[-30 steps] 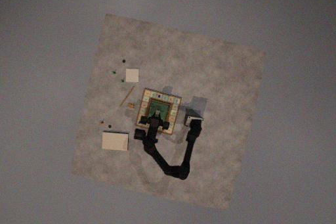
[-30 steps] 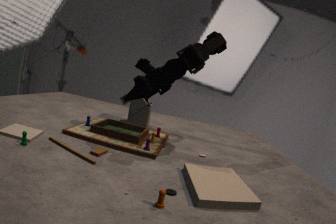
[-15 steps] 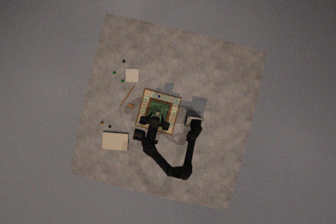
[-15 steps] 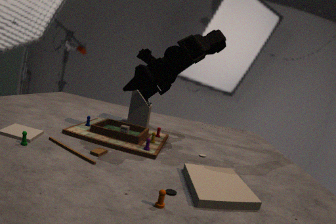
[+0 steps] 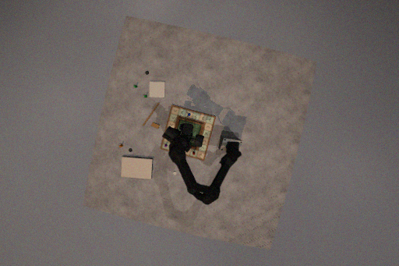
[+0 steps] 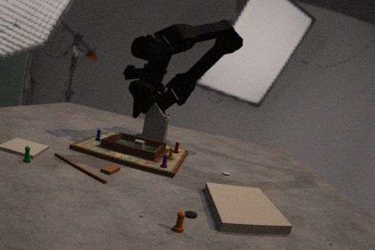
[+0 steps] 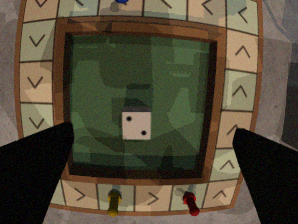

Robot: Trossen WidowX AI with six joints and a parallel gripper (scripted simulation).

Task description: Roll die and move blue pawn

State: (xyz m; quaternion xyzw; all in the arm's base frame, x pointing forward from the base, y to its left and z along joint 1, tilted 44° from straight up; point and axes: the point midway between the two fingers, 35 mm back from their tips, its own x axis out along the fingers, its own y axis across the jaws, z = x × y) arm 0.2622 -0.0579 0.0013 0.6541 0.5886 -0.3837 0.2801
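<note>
The white die (image 6: 139,144) (image 7: 136,125) is inside the green-floored wooden tray (image 6: 124,149) (image 7: 60,90), with two pips on its upper face in the wrist view; whether it lies fully still cannot be told. My gripper (image 6: 136,114) (image 7: 156,135) is open and empty, above the tray and pointing down, its fingers apart on either side of the die in the wrist view. The blue pawn (image 5: 188,115) (image 6: 98,135) (image 7: 121,1) stands on the board (image 6: 121,160) (image 7: 36,47), on the track side opposite the red and yellow pawns; only its edge shows in the wrist view.
The red pawn (image 5: 193,153) (image 6: 176,147) (image 7: 190,202), yellow pawn (image 6: 171,153) (image 7: 114,202) and purple pawn (image 5: 166,145) (image 6: 164,161) stand on the board. Green pawns, an orange pawn (image 6: 179,222), a stick (image 6: 80,168), a small block (image 6: 110,168) and pale slabs lie around.
</note>
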